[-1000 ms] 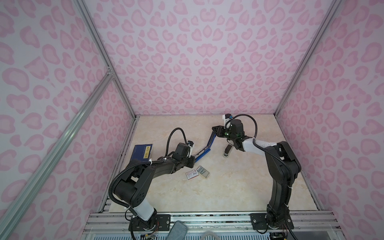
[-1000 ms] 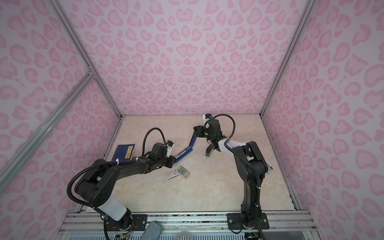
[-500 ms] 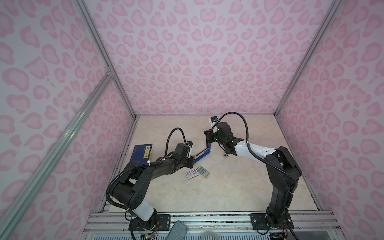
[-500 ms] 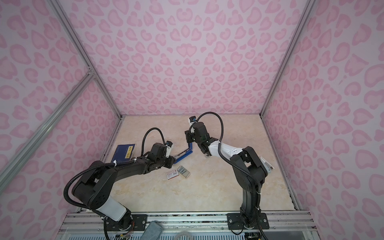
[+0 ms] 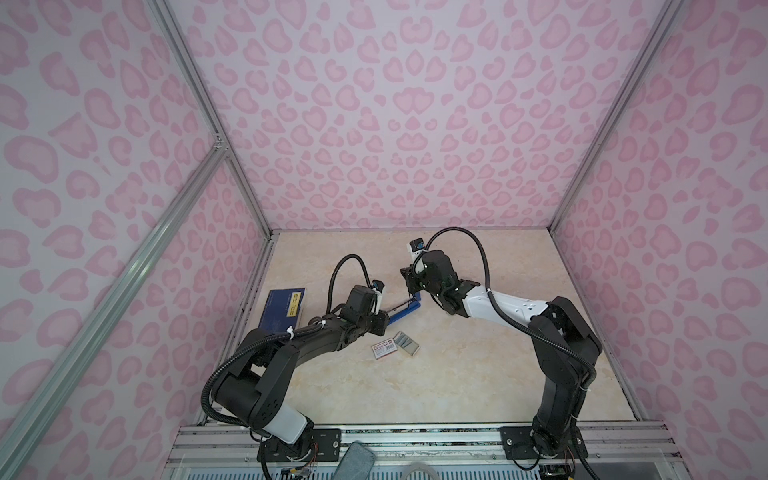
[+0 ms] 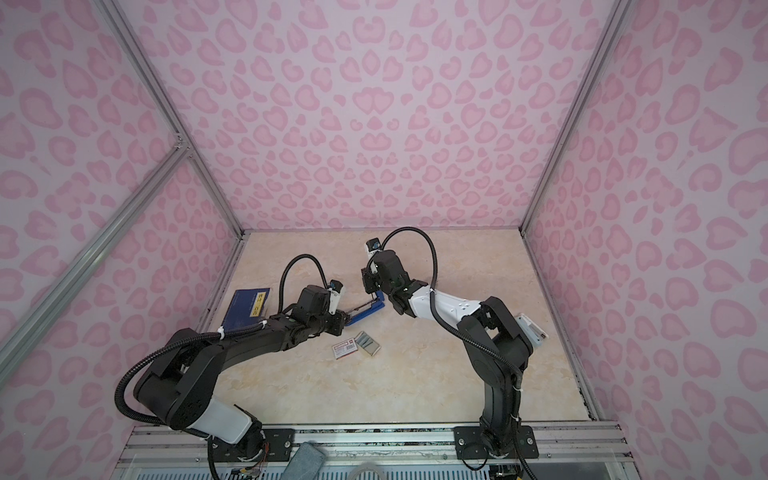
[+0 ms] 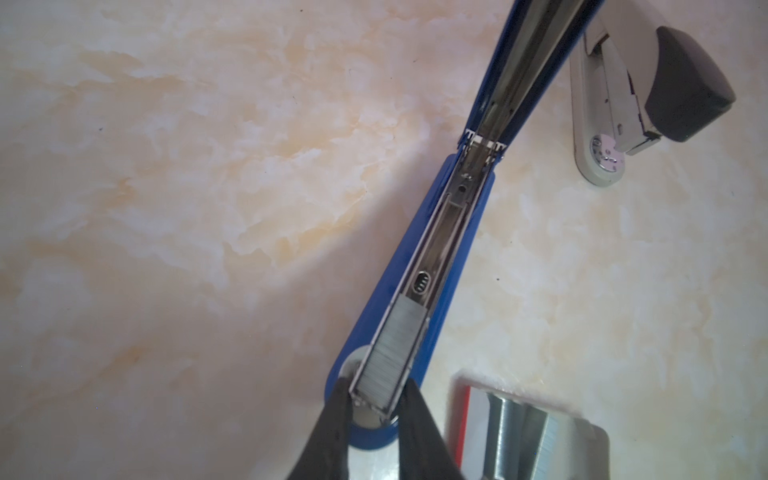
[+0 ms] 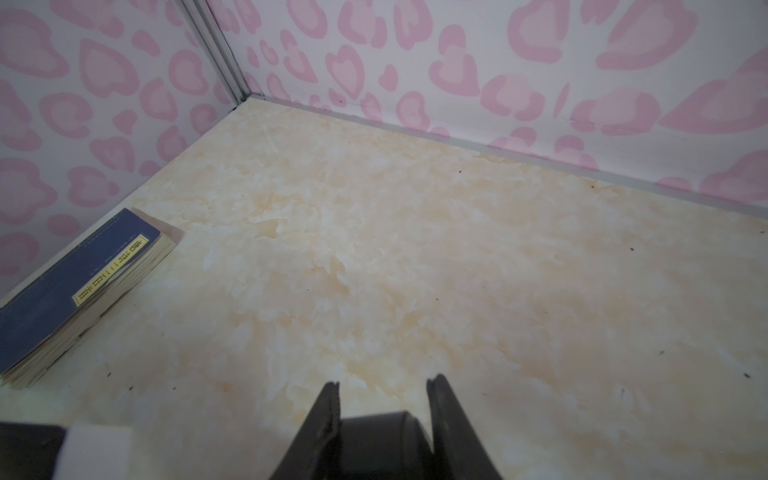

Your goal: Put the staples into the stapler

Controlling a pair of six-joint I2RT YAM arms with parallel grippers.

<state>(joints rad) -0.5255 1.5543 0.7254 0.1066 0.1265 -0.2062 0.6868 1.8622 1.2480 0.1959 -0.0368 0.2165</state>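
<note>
Over the last second the right gripper point(image 8: 384, 386) swings in from the far right and now hangs over the hinge end of the blue stapler point(image 5: 405, 312). The grey stapler point(image 7: 636, 95), which lay in the open beside that arm a second ago, is now hidden under it in both top views (the left wrist view shows it, just beyond the blue one's hinge). The lid point(image 7: 536, 54) was a long slanted bar earlier. In a top view it now shows only as a short stub by the right fingertips. The left gripper point(image 7: 376, 395), the tray and the box sit where they were.

The blue stapler lies on the marbled table point(image 5: 415, 386), left of centre. Its long axis runs diagonally, with the nose toward the near left and the hinge toward the far right. The left fingers point(image 7: 332, 419) are clamped on either side of the magazine's nose. A strip of staples point(image 7: 395, 345) lies in the open channel at that nose end, lengthwise with the stapler, and the channel behind it is bare metal. The lid stands raised off the hinge.

The right jaws stand apart, with a dark block, likely the end of the lid, showing between them. Whether they touch the lid I cannot tell.

More strips point(image 7: 507, 432) sit in the tray point(image 5: 412, 352), just on the near side of the stapler, and the tray touches the white box point(image 5: 383, 348) with its red label. A dark blue book point(image 5: 284, 307) lies by the left wall.
</note>
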